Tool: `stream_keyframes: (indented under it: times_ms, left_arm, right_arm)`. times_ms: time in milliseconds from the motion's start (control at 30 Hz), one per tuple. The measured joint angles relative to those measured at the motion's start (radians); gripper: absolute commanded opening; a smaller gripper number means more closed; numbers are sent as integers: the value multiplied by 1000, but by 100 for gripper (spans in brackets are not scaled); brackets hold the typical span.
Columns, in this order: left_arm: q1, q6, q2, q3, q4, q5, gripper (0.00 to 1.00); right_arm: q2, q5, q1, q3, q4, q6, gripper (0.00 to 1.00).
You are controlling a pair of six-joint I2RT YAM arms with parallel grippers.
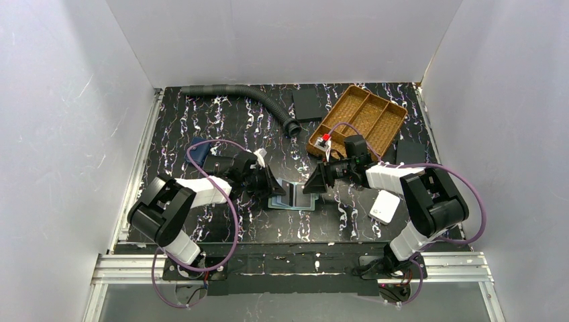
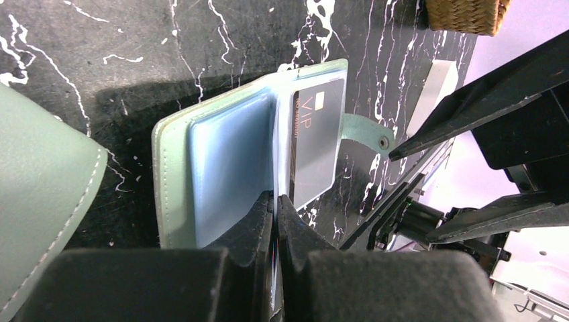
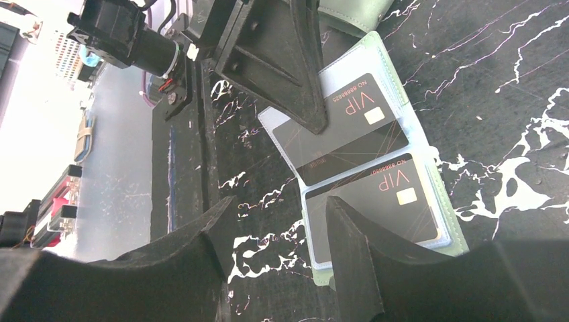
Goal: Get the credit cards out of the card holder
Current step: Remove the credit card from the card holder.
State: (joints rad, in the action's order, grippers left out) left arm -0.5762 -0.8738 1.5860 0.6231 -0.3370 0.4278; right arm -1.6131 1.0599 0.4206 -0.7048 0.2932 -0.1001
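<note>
Card holder [image 1: 293, 200] lay open on the desk [image 1: 221, 121] between the two arms, cards not yet out
Its opened length ran left to right with the spine near to far, the snap tab [image 2: 362, 127] jutting from the card-bearing half. Two black credit cards [image 3: 382, 201] sat in sleeves, long edges along the spine. The left gripper [image 2: 275, 204] was clenched at the fold, seemingly on a clear sleeve [image 3: 278, 126]; whether it also caught a card was unclear. The right gripper [image 3: 278, 221] hung released by the other card's end. The next move probably called for pinching an exposed card edge and sliding it out while the sleeve was held steady
</note>
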Motion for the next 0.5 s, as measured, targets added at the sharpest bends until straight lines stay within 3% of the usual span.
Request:
stream_keyframes:
  times_ms: [500]
  left_arm:
    - [0, 45, -19, 4, -82, 96, 0]
  right_arm:
    - [0, 45, -3, 0, -5, 9, 61]
